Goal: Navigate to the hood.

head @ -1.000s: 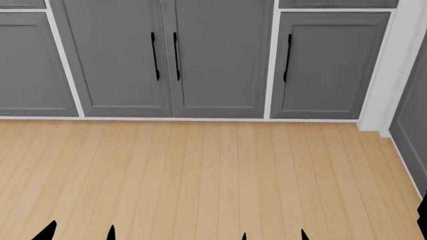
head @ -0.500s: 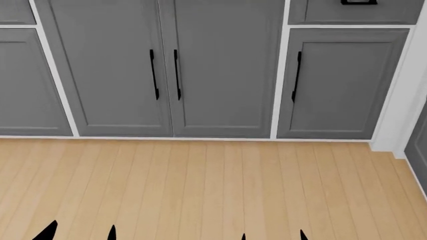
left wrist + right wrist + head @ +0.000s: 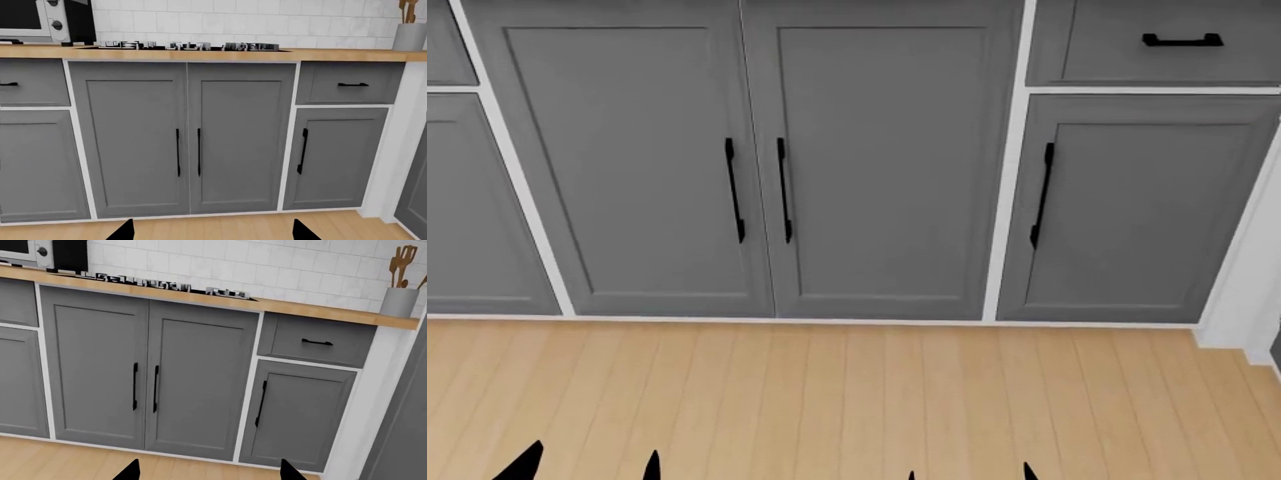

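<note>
A wall of gray cabinet doors (image 3: 761, 170) stands right in front and blocks the way forward. Between the robot and the doors lies bare wood floor (image 3: 827, 400), with nothing on it. To the right a white post (image 3: 1248, 290) sticks out a little onto the floor, and another gray cabinet side (image 3: 400, 440) closes off that corner. Up high, the wood counter (image 3: 347, 54) is partly taken up: a stove top (image 3: 183, 47) in the middle, a microwave (image 3: 47, 20) at one end, and a gray cup of wooden spoons (image 3: 399, 292) at the other.
</note>
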